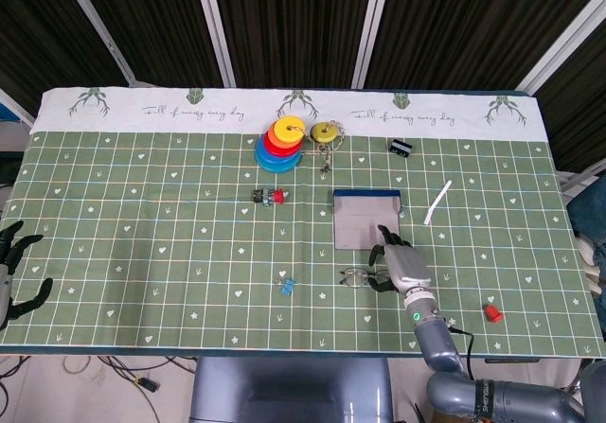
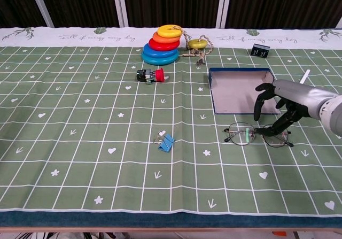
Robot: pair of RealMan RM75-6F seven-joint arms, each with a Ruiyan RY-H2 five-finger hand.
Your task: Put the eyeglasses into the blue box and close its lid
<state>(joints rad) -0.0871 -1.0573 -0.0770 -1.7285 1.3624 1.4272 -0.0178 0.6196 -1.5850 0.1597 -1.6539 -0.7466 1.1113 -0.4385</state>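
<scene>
One pair of eyeglasses [image 2: 258, 135] (thin wire frame, folded) | right hand [image 2: 280, 103] fingers [image 2: 257, 109] apart, above it

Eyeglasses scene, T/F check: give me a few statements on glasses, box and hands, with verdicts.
1. The eyeglasses lie on the table, outside the blue box. True.
2. The right hand is over the eyeglasses. True.
3. The box holds the eyeglasses. False: nothing shows inside it.
4. The left hand grips the blue clip. False: it sits at the table's left edge, holding nothing.
5. The ring stack stands beyond the box's right side. False: it is to its left.
</scene>
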